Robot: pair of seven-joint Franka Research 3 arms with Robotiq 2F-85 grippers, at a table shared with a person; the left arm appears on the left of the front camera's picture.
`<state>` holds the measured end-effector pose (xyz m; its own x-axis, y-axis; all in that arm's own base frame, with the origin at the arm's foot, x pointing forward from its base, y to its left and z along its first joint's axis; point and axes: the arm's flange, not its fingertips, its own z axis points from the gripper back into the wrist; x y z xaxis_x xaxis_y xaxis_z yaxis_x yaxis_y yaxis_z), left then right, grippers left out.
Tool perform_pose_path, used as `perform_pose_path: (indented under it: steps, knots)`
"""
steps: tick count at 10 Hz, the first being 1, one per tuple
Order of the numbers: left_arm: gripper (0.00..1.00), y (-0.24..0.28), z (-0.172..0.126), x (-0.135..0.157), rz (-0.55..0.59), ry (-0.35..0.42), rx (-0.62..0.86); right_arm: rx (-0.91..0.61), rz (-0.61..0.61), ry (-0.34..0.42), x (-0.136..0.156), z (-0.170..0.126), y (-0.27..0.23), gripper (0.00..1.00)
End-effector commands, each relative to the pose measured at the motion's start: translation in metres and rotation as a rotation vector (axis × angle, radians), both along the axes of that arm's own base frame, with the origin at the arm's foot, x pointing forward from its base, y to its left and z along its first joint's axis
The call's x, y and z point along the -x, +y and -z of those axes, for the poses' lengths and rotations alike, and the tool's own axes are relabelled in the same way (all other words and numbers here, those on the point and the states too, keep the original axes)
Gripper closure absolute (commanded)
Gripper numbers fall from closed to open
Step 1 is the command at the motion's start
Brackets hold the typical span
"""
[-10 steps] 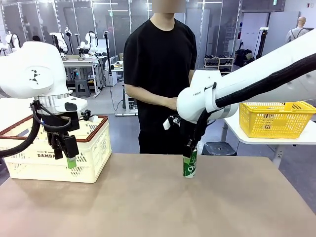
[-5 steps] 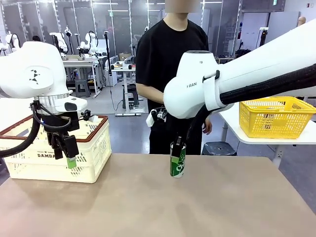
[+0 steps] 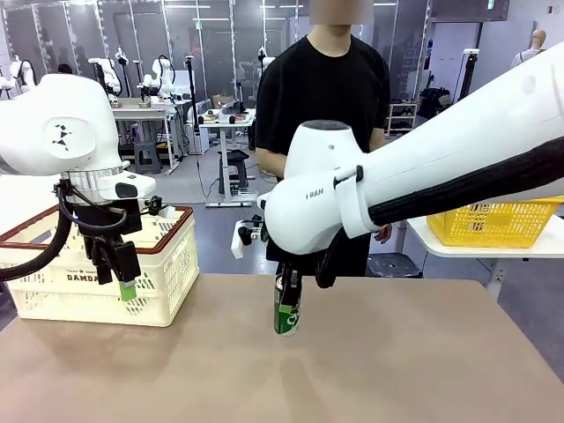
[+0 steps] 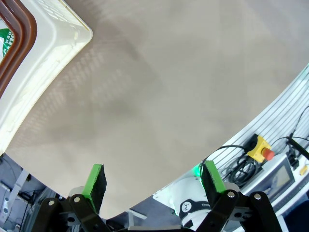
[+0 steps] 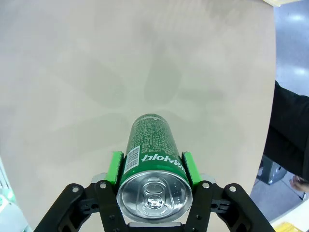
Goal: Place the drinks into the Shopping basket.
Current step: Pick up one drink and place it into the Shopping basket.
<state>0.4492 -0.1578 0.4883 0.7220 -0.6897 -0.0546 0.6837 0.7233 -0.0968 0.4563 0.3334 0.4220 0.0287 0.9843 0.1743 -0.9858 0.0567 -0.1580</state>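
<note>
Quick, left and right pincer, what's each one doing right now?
Left pincer: open, holding nothing.
Right pincer: closed on the green drink can.

"DAMDA" on the basket wall, just behind the left gripper. "RAN" on the right arm — can print illegible.

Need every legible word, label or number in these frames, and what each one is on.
"DAMDA": on the side of the large cream slotted plastic basket with the brown rim; the small line above it is too small to read.
"FRAN": on the white right arm; the rest is hidden round the curve.
Slim green aluminium drink can: the white brand print is upside down in the right wrist view and not legible; the fine print is too small to read.
</note>
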Motion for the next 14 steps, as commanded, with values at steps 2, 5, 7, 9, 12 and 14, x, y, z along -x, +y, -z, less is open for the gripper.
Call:
perform_pose_path:
  steps: [2, 5, 7, 9, 12, 14]
  knots:
    - [0.0, 0.001, -0.002, 0.001, -0.002, -0.004, 0.002, -0.041, -0.06, 0.006, -0.019, 0.022, 0.012, 0.68]
    - [0.0, 0.001, -0.002, 0.001, -0.002, -0.004, 0.002, -0.032, -0.069, 0.076, -0.03, 0.036, 0.024, 0.68]
    - [0.0, 0.001, -0.002, 0.001, -0.002, -0.004, 0.002, -0.022, -0.068, 0.104, -0.033, 0.04, 0.028, 0.68]
    - [0.0, 0.001, -0.002, 0.001, -0.002, -0.004, 0.002, -0.001, -0.059, 0.126, -0.034, 0.042, 0.029, 0.68]
    - [0.0, 0.001, -0.002, 0.001, -0.002, -0.004, 0.002, 0.02, -0.059, 0.129, -0.037, 0.043, 0.031, 0.68]
    - [0.0, 0.001, -0.002, 0.001, -0.002, -0.004, 0.002, 0.029, -0.061, 0.136, -0.037, 0.041, 0.032, 0.38]
